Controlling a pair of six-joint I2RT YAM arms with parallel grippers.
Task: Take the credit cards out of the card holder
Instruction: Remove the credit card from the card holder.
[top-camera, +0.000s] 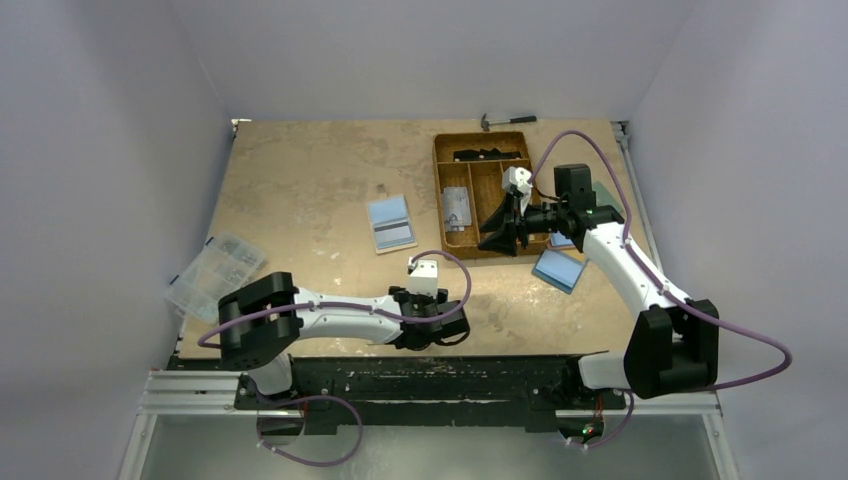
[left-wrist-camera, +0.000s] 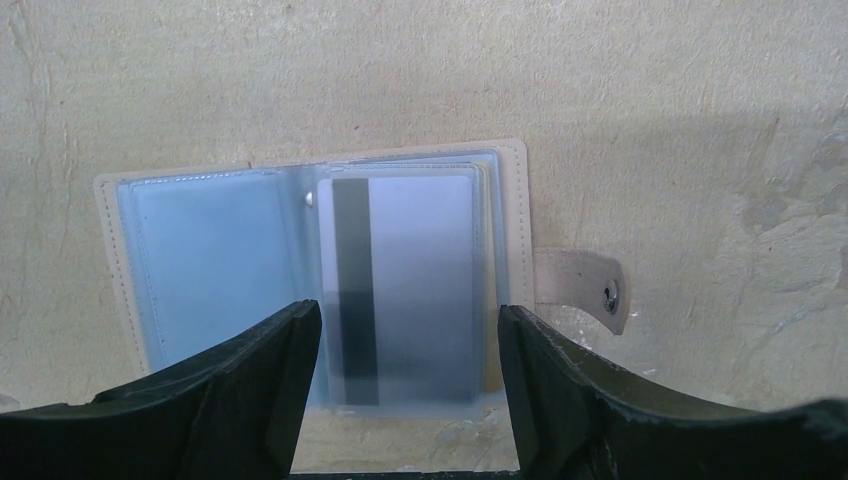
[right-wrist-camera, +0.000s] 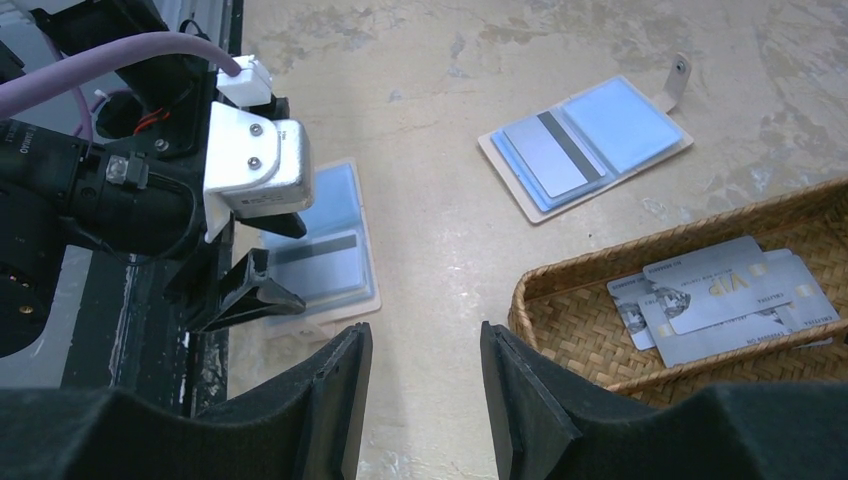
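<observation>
Under the left gripper (left-wrist-camera: 408, 310), the card holder (left-wrist-camera: 200, 260) is lying open on the counter (left-wrist-camera: 650, 100), its striped credit card (left-wrist-camera: 420, 260) sitting between wide-spread jaws. Right gripper (right-wrist-camera: 425, 335) is hovering elsewhere, part-open.

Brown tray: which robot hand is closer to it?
Right. The right gripper hangs at the edge of the brown tray; the left gripper is farther off, above an open card holder.
</observation>
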